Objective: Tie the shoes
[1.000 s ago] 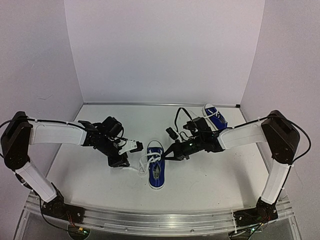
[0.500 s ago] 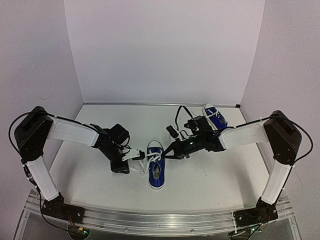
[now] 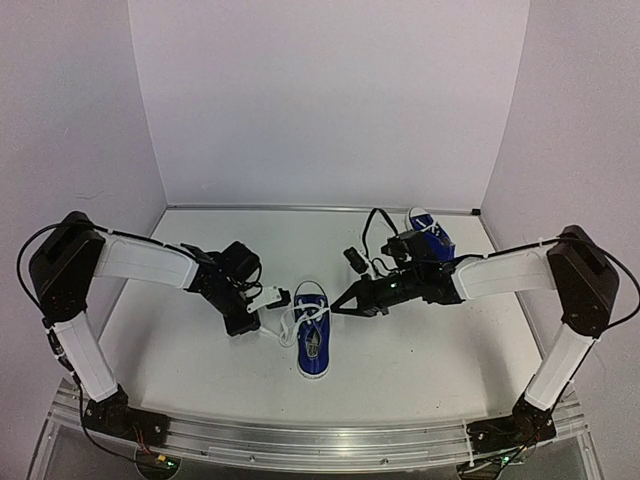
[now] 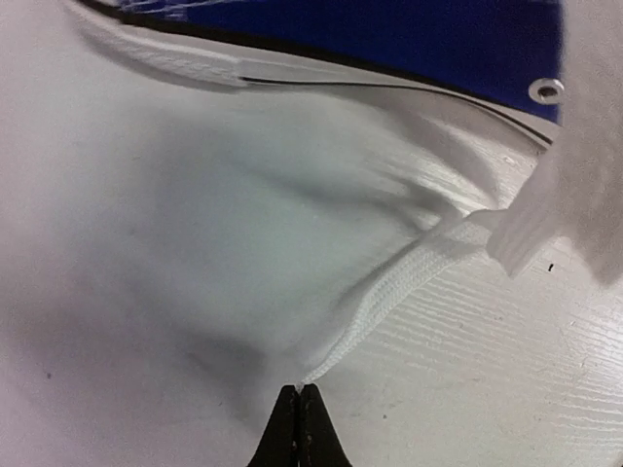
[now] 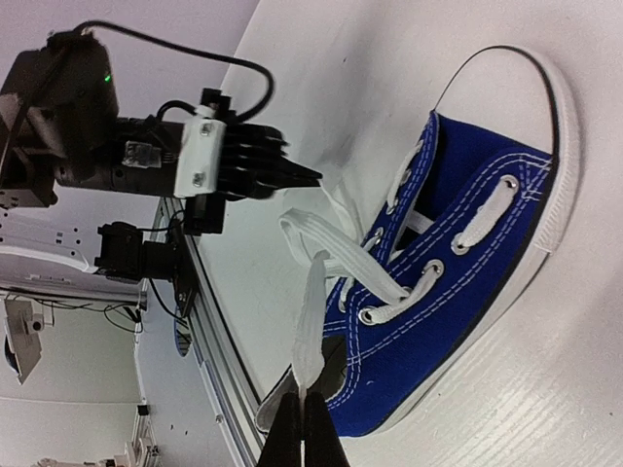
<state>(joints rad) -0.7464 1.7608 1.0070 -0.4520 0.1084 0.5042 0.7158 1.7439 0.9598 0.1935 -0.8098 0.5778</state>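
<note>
Left fingers are pressed tight together, and we can see the end of a white lace caught right at their tips, low over the pale worktop. From that pinch the lace runs flat and slightly slack up to the right, toward the near sneaker. Its blue canvas side, white sole edge and one metal eyelet fill the top of our left wrist view.

Over on the other side, the right fingers are shut as well, clamped on a second lace. It runs straight from their tips to the crossed lacing over the tongue. In this wrist view we look along the sneaker's flank, with stitched eyelets in a row and the white rubber toe cap at the far end. The left fingers face us from beyond the shoe.

From above, we find the near sneaker standing on its sole around the middle of the worktop. Its toe cap points at the back wall and its heel opening is toward the arm bases. It sits between the two pairs of fingers, left ones a short way off beside its middle, right ones just off its other side. Both arms reach in low.

The far sneaker sits at the back right of the worktop, behind the right arm's wrist and well apart from the near one.
</note>
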